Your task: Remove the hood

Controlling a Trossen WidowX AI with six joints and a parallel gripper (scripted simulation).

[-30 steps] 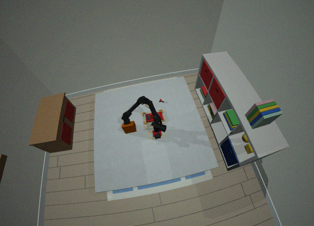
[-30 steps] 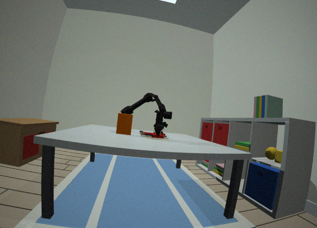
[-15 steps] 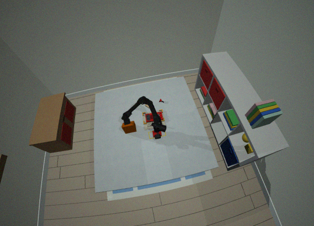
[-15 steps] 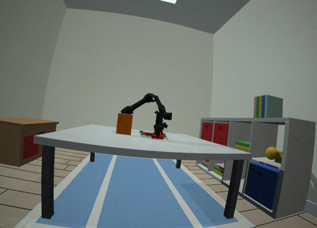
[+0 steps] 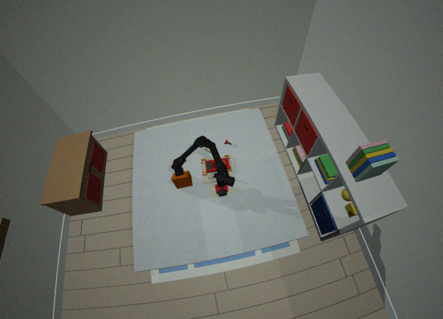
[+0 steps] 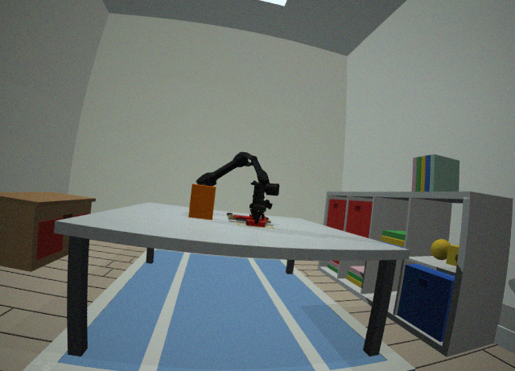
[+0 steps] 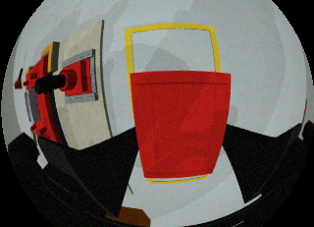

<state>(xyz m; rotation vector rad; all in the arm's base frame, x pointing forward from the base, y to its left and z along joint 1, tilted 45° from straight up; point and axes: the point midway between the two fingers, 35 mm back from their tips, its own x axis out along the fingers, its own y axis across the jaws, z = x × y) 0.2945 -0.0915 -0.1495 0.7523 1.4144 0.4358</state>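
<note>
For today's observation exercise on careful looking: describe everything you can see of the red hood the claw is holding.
The hood is a flat, plain red panel, roughly rectangular and narrowing slightly toward the claw, matte like plastic. It sits between the two dark fingers, which are shut on its sides. In the wrist view it overlaps the yellow outline marked on the table, covering most of it, with its near edge about level with the outline's near line. Whether it rests on the table cannot be told.

Matt red hood point(image 7: 180, 125), smooth matt grey table point(image 6: 166, 229), matt black end effector point(image 6: 257, 217), wood-plank floor point(image 6: 25, 292)
</note>
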